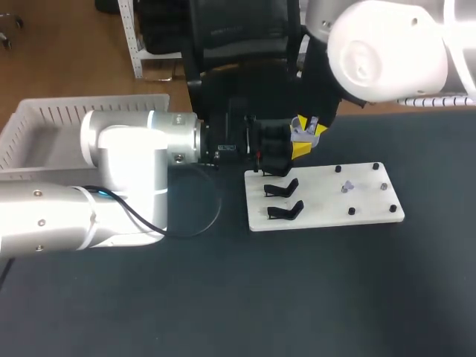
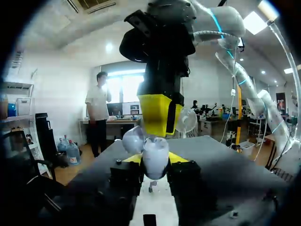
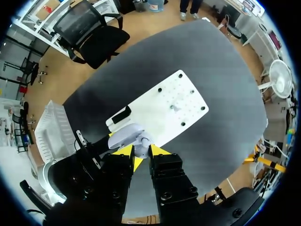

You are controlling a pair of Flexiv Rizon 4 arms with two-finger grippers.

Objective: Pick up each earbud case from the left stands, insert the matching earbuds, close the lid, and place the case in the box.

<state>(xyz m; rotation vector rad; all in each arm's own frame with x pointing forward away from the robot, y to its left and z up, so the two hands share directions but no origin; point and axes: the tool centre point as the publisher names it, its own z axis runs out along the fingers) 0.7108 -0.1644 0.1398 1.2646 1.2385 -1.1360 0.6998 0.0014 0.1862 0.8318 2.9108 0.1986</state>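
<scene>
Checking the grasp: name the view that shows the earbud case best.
Left wrist view: the earbud case sits close up, gripped by the left hand. The right wrist view shows it from above, partly hidden; the head view shows only a small pale patch.

Earbud case (image 2: 155, 164) in left tool (image 2: 155, 158)

The left arm (image 1: 126, 160) covers part of the basket (image 1: 44, 119), which the edge also cuts. The clear bit (image 1: 346, 186) on the white board (image 1: 372, 212) is too small to tell.
</scene>
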